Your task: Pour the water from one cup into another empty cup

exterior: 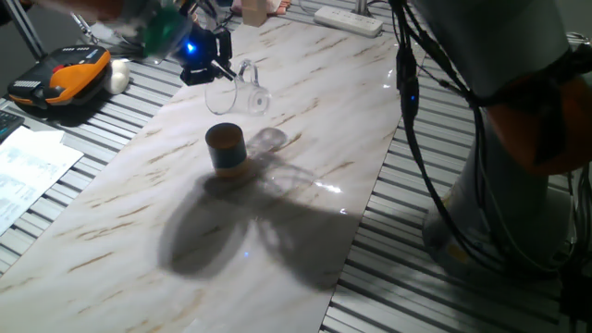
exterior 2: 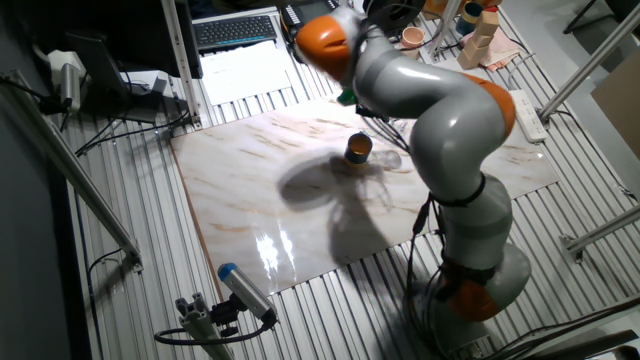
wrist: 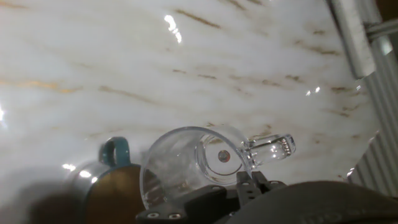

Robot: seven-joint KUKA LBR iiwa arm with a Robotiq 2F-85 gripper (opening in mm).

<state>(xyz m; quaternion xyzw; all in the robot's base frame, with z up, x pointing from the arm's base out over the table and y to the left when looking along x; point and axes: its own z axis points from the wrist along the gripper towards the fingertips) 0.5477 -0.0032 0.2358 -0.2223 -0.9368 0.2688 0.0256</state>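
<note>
hand (exterior: 220,67) tilts glass cup (wrist: 196,163) above teal cup (exterior: 226,148)

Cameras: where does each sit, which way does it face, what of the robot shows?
One fixed view: low at the table's edge, facing the teal cup and tilted glass cup; gripper and arm base show.
Other fixed view: high, looking down; the arm covers most of the gripper.
Hand view: on the hand, facing the marble top; gripper edge shows.
All share the teal cup.
</note>
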